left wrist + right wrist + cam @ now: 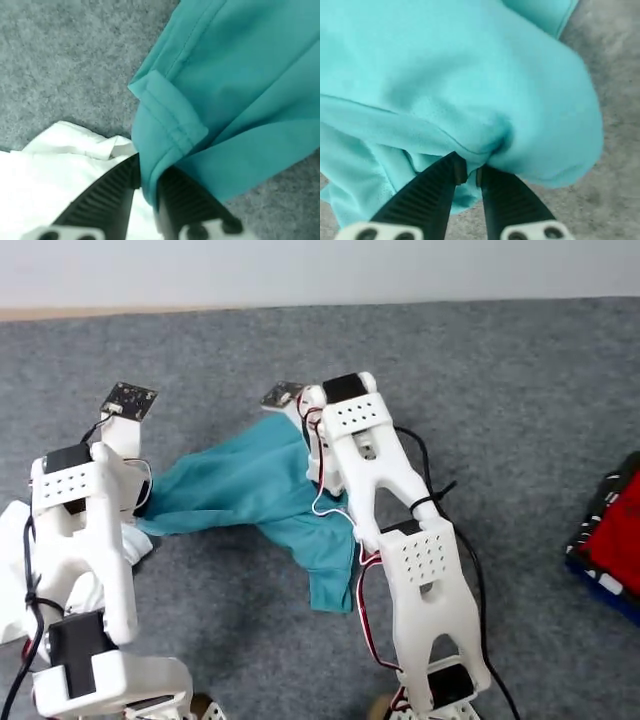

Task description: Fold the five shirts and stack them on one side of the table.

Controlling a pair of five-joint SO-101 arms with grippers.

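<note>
On the grey table (520,410) we're seeing the teal shirt (240,490) stretching out near the middle; the white shirt (45,185) is lying just under the left gripper (148,182) (looking crumpled); that one is clamping a teal hem, the right gripper (469,175) is pinching a thin fold; we're thinking either small bite is risking slipping if they're pulling apart, dropping it unfolded.

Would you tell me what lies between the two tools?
The teal fabric shirt spans from left tool to right tool, seen in the high view.
</note>
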